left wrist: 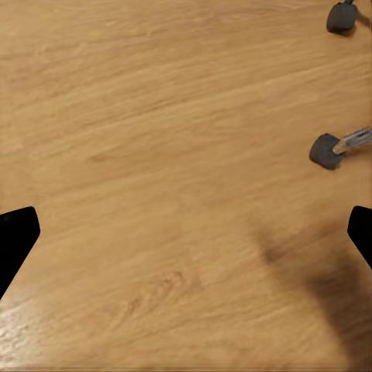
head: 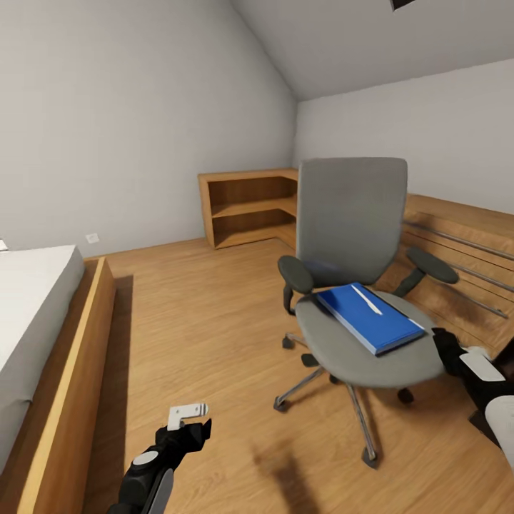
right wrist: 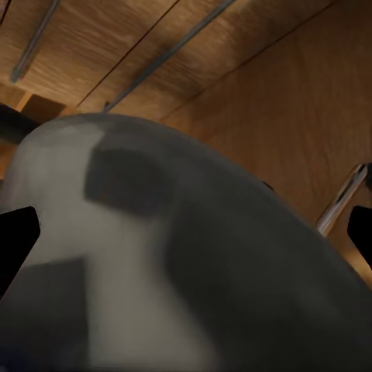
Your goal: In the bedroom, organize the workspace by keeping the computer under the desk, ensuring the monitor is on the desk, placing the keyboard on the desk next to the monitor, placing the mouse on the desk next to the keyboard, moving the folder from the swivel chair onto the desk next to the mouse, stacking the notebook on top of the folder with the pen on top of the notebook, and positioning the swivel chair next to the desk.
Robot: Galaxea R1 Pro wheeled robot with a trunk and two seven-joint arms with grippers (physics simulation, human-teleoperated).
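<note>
At the lower left of the head view, the left claw (head: 189, 412) hangs over bare wood-plank floor (head: 214, 321), its fingers spread wide and empty. At the lower right edge, the right claw (head: 444, 341), its opening impossible to judge, sits just beside the rim of the swivel chair (head: 357, 285), whose grey upholstered seat carries a flat bright-blue folder (head: 368, 316) with a thin whitish pen (head: 366, 300) lying on it. Behind, at centre, stands an empty wooden corner shelf (head: 246, 203).
</note>
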